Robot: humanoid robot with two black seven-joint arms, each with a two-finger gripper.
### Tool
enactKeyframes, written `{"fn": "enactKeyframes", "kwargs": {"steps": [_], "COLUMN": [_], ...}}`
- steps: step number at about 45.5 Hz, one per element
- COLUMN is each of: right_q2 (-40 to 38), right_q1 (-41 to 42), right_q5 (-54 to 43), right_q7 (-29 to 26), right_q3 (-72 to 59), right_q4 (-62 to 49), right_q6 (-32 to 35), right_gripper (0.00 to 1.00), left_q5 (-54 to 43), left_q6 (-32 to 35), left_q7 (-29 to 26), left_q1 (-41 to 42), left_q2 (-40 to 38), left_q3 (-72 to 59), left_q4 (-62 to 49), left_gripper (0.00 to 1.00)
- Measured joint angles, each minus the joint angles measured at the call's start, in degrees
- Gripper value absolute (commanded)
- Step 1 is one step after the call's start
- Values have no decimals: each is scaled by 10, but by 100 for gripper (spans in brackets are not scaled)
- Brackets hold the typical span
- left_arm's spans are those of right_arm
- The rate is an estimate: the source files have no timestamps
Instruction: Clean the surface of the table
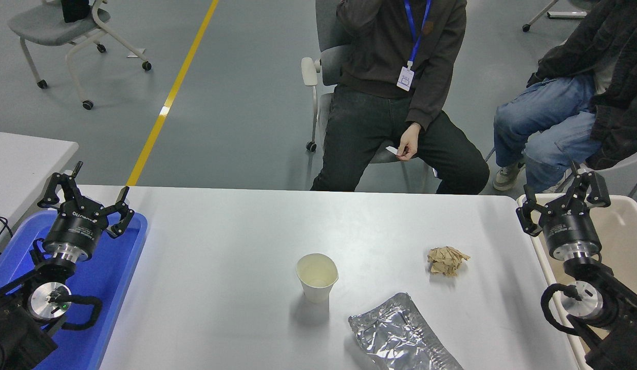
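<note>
The table surface [236, 231] is a wide light grey-white top. On it stand a white paper cup [317, 277], upright and empty, a crumpled brown paper ball [446, 260] and a crinkled silver foil bag [400, 336] at the front edge. My right gripper [564, 200] is open and empty, held at the table's right edge, over the rim of the beige bin, right of the paper ball. My left gripper [86, 192] is open and empty, parked over the blue tray at the left.
A blue plastic tray [105, 288] lies at the table's left end. A beige bin [619, 231] stands off the right edge. A smaller white table [20, 159] is at far left. Two people sit at the far side, one hand [408, 146] holding a small white slip.
</note>
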Motion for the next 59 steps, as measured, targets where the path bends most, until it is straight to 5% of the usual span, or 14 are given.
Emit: {"fn": "enactKeyframes", "kwargs": {"steps": [25, 59], "right_q2": [-112, -264], "right_q1": [-6, 39], "right_q5": [-25, -226], "right_q7": [-99, -188], "right_q3": [-48, -165], "right_q4": [124, 342], "right_q6": [2, 32], "right_gripper": [99, 99], "left_q5": [0, 0], "left_q6": [0, 0], "left_q7": [0, 0], "left_q1": [0, 0], "left_q2": [0, 0], "left_q3": [0, 0], "left_q4": [0, 0], "left_gripper": [100, 100]}}
